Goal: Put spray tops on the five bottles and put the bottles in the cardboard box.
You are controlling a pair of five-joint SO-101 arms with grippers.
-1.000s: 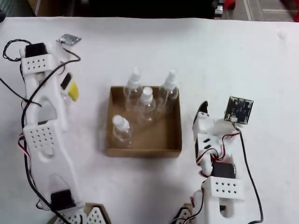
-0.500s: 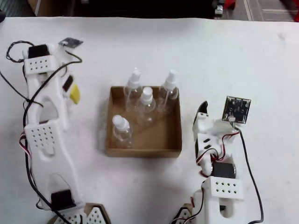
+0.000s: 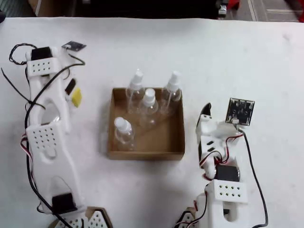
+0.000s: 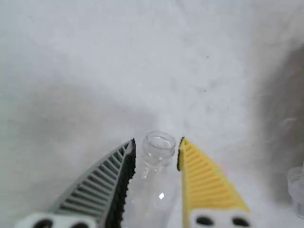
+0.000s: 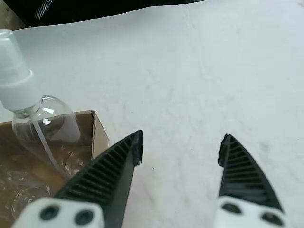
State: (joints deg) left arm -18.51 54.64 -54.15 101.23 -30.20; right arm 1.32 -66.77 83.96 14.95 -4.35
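The cardboard box (image 3: 145, 154) sits mid-table and holds several clear bottles (image 3: 148, 105) with white spray tops. One of them (image 5: 40, 126) stands in the box corner nearest my right gripper. My left gripper (image 4: 157, 142) (image 3: 72, 95), left of the box, is shut on a clear bottle (image 4: 156, 164) whose open neck has no top; its grey and yellow fingers (image 4: 204, 183) press the bottle's sides. To the right of the box my right gripper (image 5: 181, 137) (image 3: 206, 111) is open over bare tabletop, with nothing between its fingers.
A small clear round object (image 4: 297, 187) lies on the table beside the left gripper. White tabletop (image 3: 228, 57) stretches behind and to the right of the box. Loose black cables (image 3: 19, 50) trail by the left arm.
The left arm with its bottle has shifted slightly toward the near side of the table. The right arm and the bottles in the box have stayed put.
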